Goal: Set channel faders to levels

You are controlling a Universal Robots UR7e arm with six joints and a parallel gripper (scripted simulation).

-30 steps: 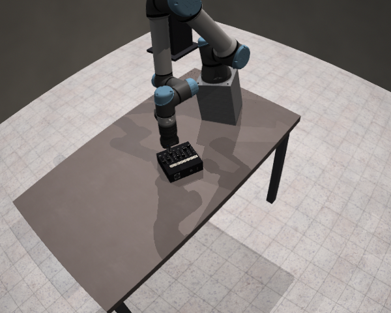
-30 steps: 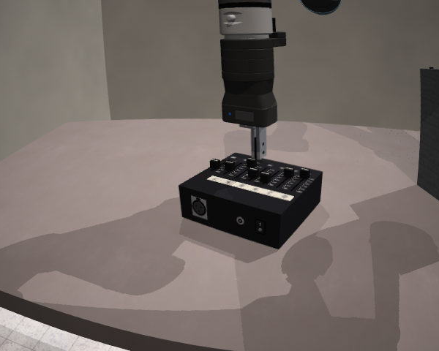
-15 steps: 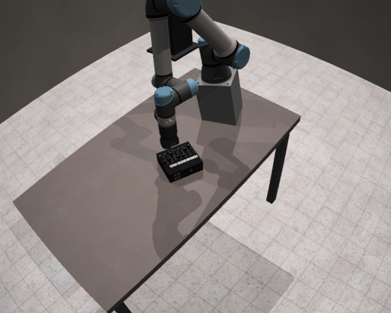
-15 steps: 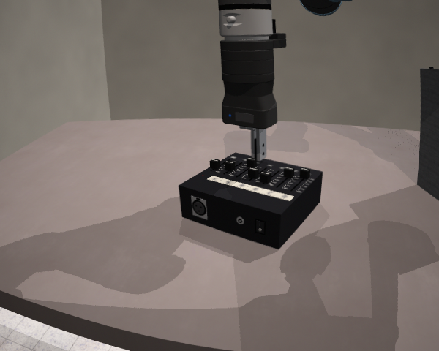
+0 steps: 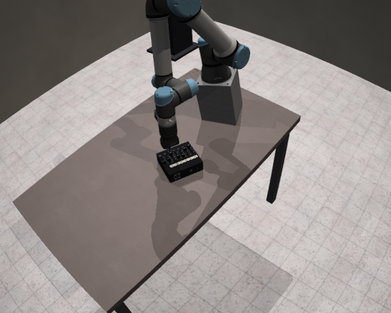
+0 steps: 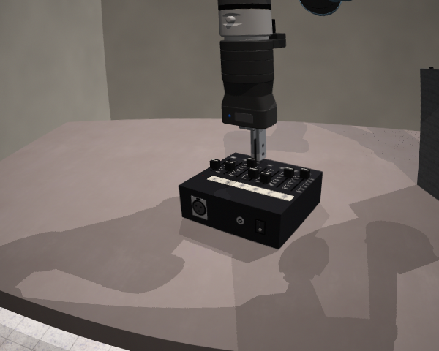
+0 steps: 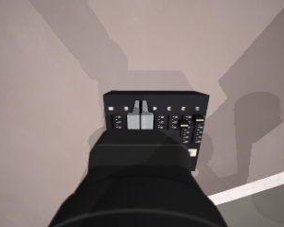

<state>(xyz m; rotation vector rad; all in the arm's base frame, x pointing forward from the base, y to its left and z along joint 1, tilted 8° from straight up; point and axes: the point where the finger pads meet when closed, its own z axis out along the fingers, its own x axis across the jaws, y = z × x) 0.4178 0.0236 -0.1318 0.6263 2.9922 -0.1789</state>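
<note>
The black lighting desk (image 6: 249, 198) stands on its feet on the brown table; it also shows in the top view (image 5: 179, 162) and in the wrist view (image 7: 156, 125). A pale tape strip (image 6: 252, 189) runs along its top in front of several black fader caps. My gripper (image 6: 258, 156) is shut, fingers pressed together, and points straight down at the far side of the desk, just behind the third fader cap (image 6: 251, 162). In the wrist view my fingers (image 7: 139, 115) cover one channel near the left. The written levels are too small to read.
The robot's grey pedestal (image 5: 221, 97) stands on the table behind the desk, and its edge shows at the right (image 6: 437, 136). The desk's front face carries a socket (image 6: 198, 207) and a switch (image 6: 260, 226).
</note>
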